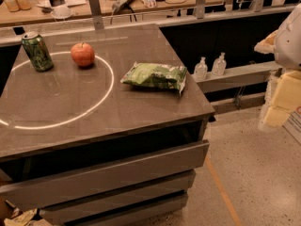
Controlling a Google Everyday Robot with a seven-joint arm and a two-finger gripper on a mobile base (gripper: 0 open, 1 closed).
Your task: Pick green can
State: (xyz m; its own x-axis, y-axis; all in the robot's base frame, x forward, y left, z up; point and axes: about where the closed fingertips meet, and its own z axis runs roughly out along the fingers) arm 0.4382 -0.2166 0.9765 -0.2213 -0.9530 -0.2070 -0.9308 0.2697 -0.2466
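The green can [37,51] stands upright near the far left corner of the table [141,112] — dark green with paler green-white patterning and a silver top rim. It is left of the apple [83,54], not touching it. The gripper [280,100] hangs beyond the table's right side — well apart from the can.

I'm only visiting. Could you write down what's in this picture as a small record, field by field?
table: grey top marked with a white ring
can: green, upright, back left, on the ring's line
apple: just right of the can, not touching it
bag: green, lying flat, outside the ring on the right
bottles: two small clear ones on a ledge to the right of the table
gripper: right edge of the view, off the table, far from the can
progress: can not yet picked
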